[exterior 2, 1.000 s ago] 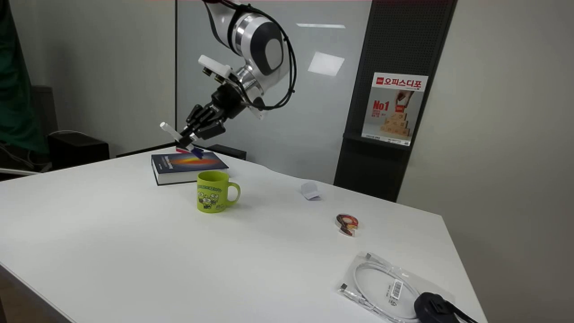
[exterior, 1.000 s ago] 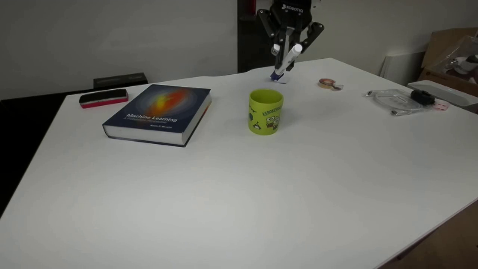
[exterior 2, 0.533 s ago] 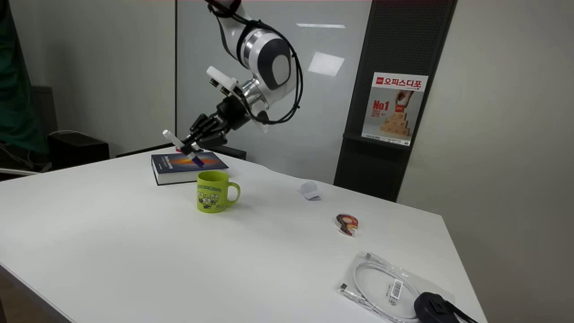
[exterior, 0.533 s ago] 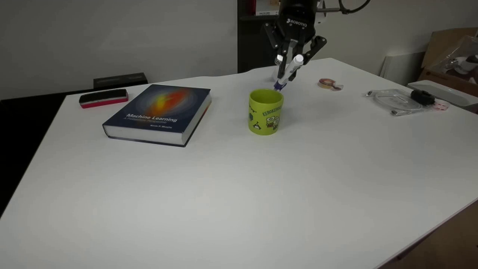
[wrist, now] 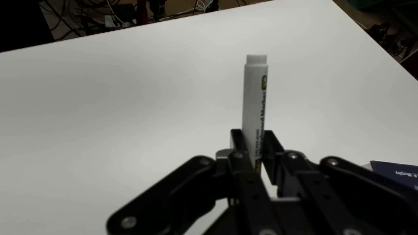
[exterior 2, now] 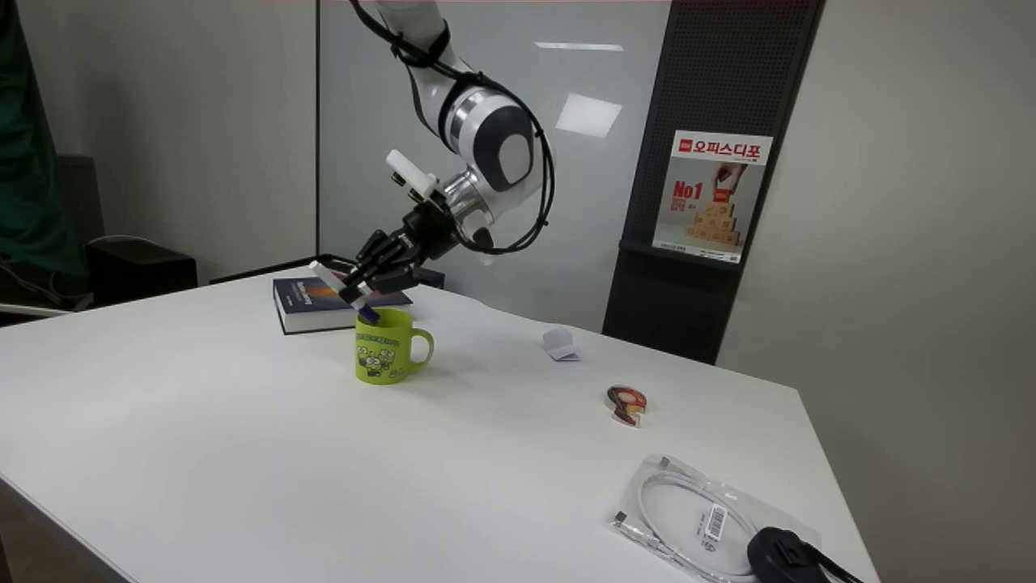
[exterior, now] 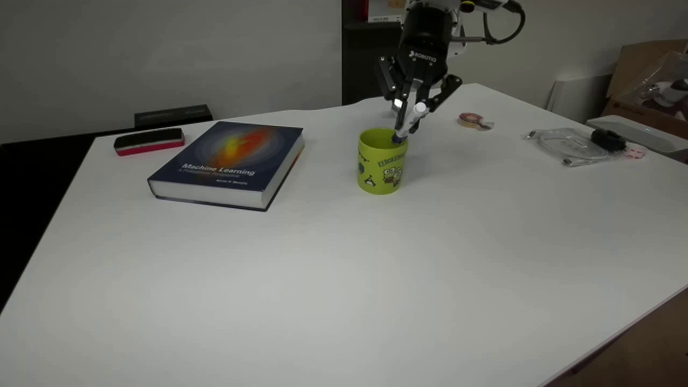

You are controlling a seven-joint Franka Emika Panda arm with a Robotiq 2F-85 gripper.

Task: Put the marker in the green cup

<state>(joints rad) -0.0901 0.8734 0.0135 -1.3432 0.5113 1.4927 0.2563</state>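
Observation:
The green cup [exterior: 380, 169] stands upright on the white table, and its handle shows in an exterior view [exterior 2: 380, 354]. My gripper [exterior: 407, 127] is shut on the marker [exterior: 417, 112], just above the cup's rim. The marker is tilted, with its white end up and its dark blue end down. In both exterior views the dark end overlaps the cup's opening near the rim; I cannot tell how far it dips inside. In the wrist view the marker [wrist: 254, 98] stands between the fingertips [wrist: 253, 140]; its lower end and the cup are hidden there.
A thick book [exterior: 231, 158] lies beside the cup, with a red-and-black eraser [exterior: 149, 142] behind it. A tape roll [exterior: 472, 120], a bagged cable [exterior: 572, 146] and a folded paper [exterior 2: 560, 344] also lie on the table. The book's corner shows in the wrist view [wrist: 396, 174].
My gripper has moved down and toward the cup with the marker held. The marker's dark end has come from behind and above the cup to its opening. The cup has not moved.

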